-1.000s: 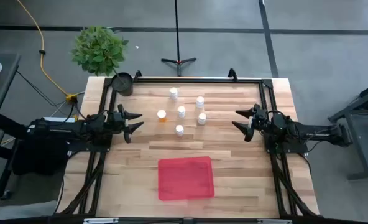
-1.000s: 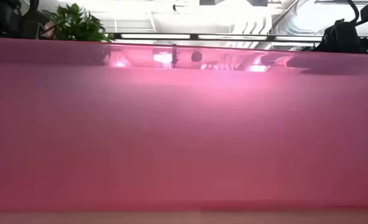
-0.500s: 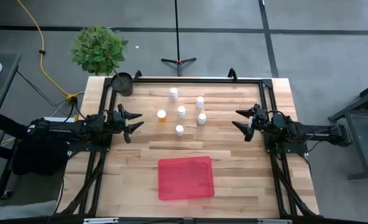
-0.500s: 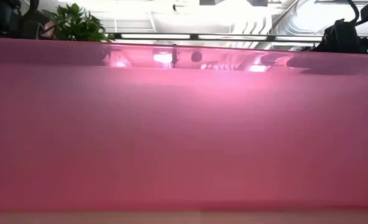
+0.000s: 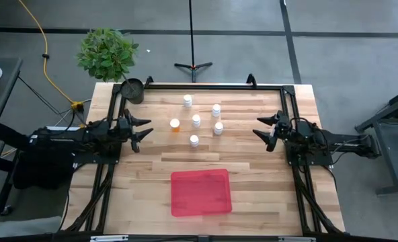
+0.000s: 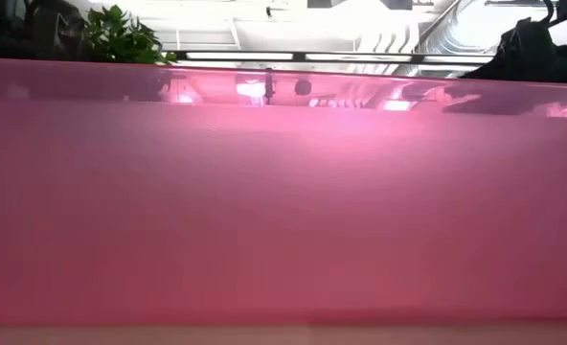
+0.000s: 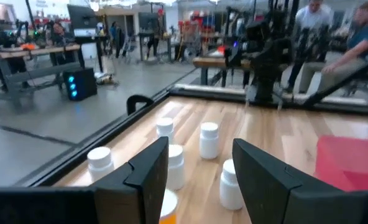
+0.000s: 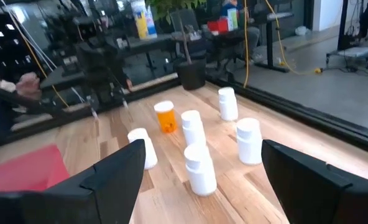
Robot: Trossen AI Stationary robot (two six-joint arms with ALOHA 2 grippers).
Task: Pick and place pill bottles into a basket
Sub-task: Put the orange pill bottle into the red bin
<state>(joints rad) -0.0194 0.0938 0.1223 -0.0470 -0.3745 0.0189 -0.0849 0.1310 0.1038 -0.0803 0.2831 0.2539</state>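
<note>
Six pill bottles with white caps stand upright on their bases in a loose cluster (image 5: 196,120) at the table's far middle. One of them has an orange body (image 5: 175,125) (image 8: 165,116). The red tray (image 5: 201,192) lies flat near the front edge, and its wall fills the low view (image 6: 283,192). My left gripper (image 5: 145,128) (image 7: 199,174) is open and empty, left of the cluster and pointing at it. My right gripper (image 5: 258,126) (image 8: 202,149) is open and empty, right of the cluster and pointing at it.
A dark round pot (image 5: 133,89) stands at the table's far left corner, with a plant (image 5: 107,52) growing in it. Black frame rails (image 5: 206,85) run along the table's far and side edges. People (image 7: 364,31) show in the room beyond.
Each gripper has risen a little, still open. The bottles and the tray have stayed put.
</note>
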